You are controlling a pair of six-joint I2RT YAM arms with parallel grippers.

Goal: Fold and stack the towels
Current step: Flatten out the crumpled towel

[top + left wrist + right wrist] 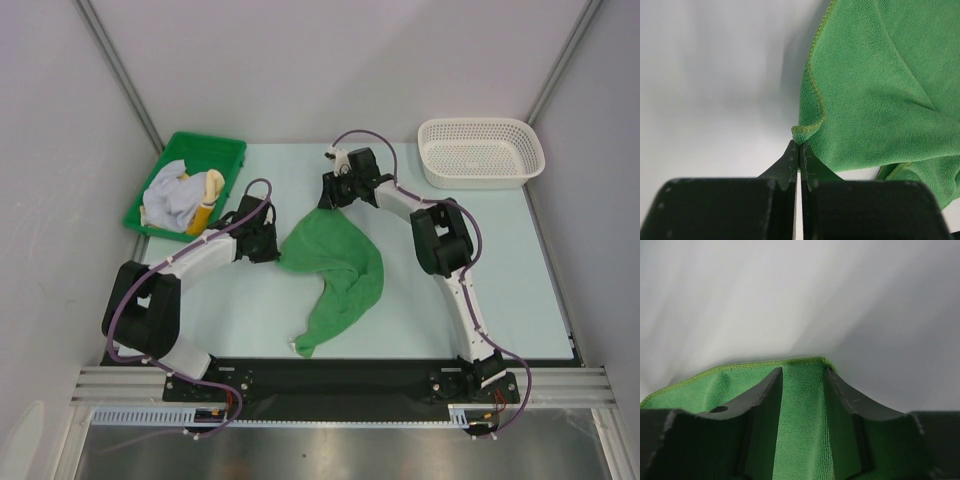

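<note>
On the counter (480, 250), the left fingers (787, 165) are pressed together, pinching 1 corner of the 1 green towel (880, 90), which lies crumpled between the 2 arms. Farther back, the right fingers (765, 395) stand partly apart astride its hem, not clamping it. Beyond, 1 green tray (232, 150) holds 1 white towel (170, 200) and 1 yellow towel (208, 195), bunched so the count is unsure, and 1 mesh basket (480, 178) stands far right.

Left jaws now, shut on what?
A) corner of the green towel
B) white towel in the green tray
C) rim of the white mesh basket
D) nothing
A: the left wrist view shows the jaws of the left gripper pressed together on a stitched corner of the green towel.
</note>
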